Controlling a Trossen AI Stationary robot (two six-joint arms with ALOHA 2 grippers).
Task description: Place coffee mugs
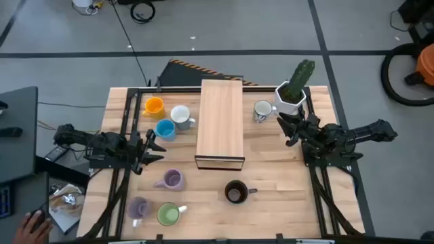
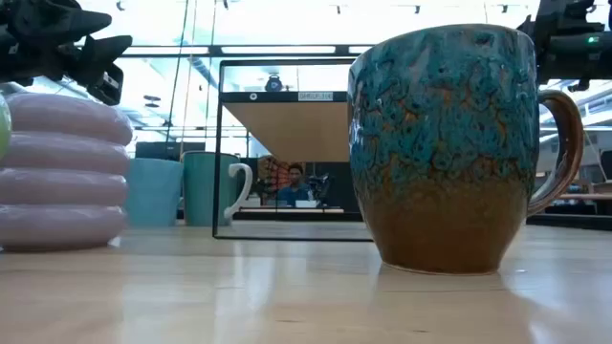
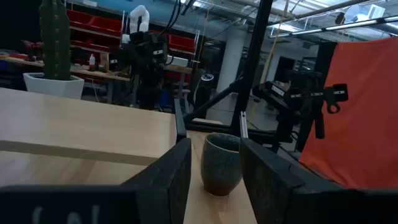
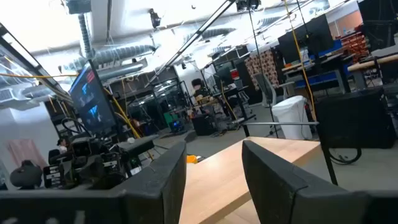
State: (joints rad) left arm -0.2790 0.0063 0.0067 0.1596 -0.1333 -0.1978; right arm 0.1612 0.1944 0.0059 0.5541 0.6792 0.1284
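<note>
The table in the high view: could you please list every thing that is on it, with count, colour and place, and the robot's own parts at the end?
orange mug: 1, orange, far left part of the table
white mugs: 2, one beside the shelf's left side, one next to the cactus pot
light blue mug: 1, just nearer than the orange one
lavender mugs: 2, one left of centre, one at the near left
green mug: 1, near edge, beside a lavender one
dark brown mug: 1, near the shelf's near end
wooden shelf: 1, light wood, table centre
cactus pot: 1, white pot, green cactus, far right
left gripper: jaws open, empty, left side
right gripper: jaws open, empty, right side
</note>
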